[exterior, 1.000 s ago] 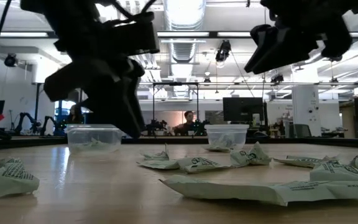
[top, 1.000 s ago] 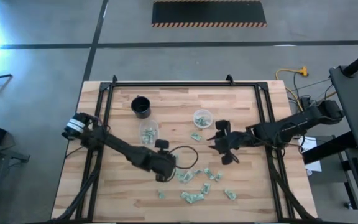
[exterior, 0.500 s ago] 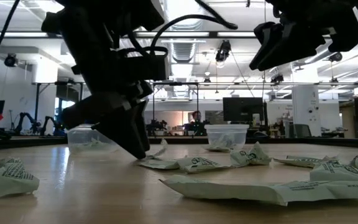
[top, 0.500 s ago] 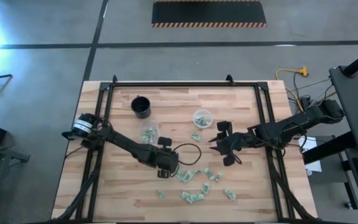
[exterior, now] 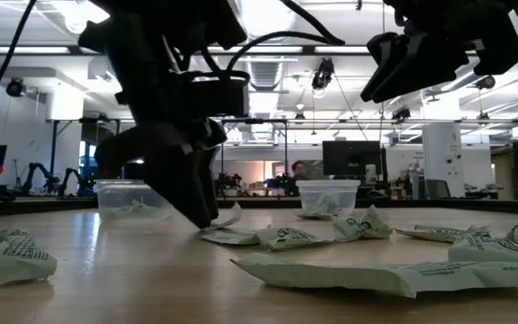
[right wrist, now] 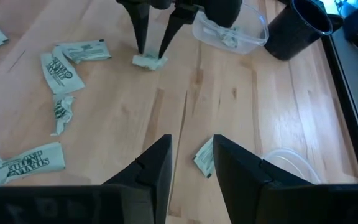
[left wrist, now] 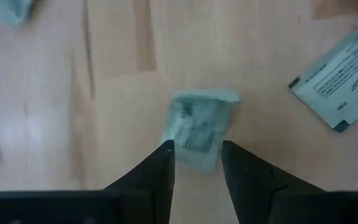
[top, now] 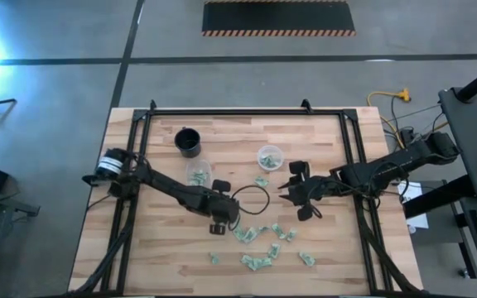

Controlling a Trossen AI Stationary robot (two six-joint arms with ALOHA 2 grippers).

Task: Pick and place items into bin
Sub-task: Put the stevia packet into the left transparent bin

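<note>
from above, the left pincer (top: 224,223) sits low over the wooden table (top: 321,149), at the near edge of the scattered green-and-white packets (top: 259,248), which spread just past and beside its tips. the right pincer (top: 292,192) hangs across from it, with a clear cup (top: 269,156) just beyond it and one stray packet (top: 262,181) close by. a second clear cup (top: 198,175) lies behind the left pincer, next to its arm, and a black cup (top: 188,141) stands farther back.

at table height, the left pincer's fingertips (exterior: 200,214) reach the tabletop, touching a crumpled packet (exterior: 232,225); the right pincer (exterior: 394,72) is well above the table.

the left wrist view shows the two fingers (left wrist: 163,168) narrowly apart, straddling the near edge of one small packet (left wrist: 197,127), not clamped on it.

the right wrist view shows its own fingers (right wrist: 157,165) parted with nothing between them, a packet (right wrist: 204,155) on the wood just ahead.
</note>
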